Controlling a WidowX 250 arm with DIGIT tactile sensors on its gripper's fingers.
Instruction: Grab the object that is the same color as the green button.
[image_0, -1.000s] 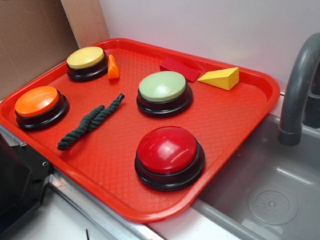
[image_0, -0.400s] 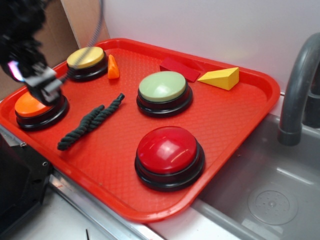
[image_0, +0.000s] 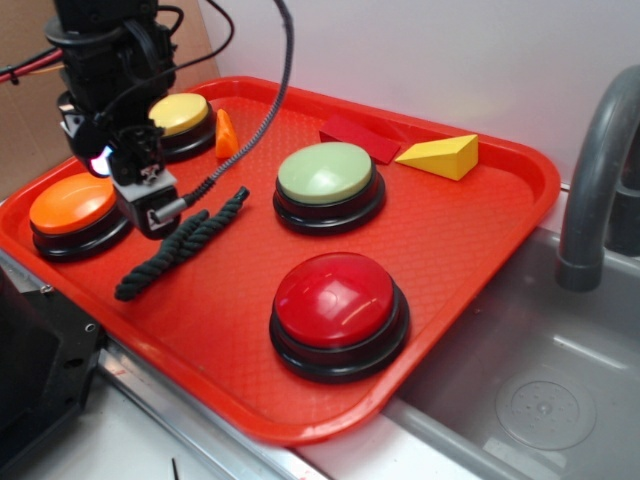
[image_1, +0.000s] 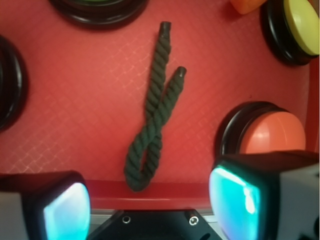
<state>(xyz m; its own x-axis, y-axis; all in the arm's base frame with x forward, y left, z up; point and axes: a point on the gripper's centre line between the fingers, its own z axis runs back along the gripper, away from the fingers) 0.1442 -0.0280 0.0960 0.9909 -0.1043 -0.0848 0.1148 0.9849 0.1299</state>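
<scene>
Black arm leans in from the tray's (image_0: 470, 300) left; my pincer (image_0: 150, 205) hangs wide open above the green rope (image_1: 152, 120), which lies between orange button (image_0: 75, 205) and green button (image_0: 326, 175), bare tray around it.

exterior angled over tray (image_0: 480, 310), wrist straight down, near rope (image_1: 155, 115)

I see a dark green twisted rope (image_0: 180, 245) on the red, diamond-textured tray (image_0: 470, 250); the button (image_0: 327, 174) beside it is pale green on black.
</scene>
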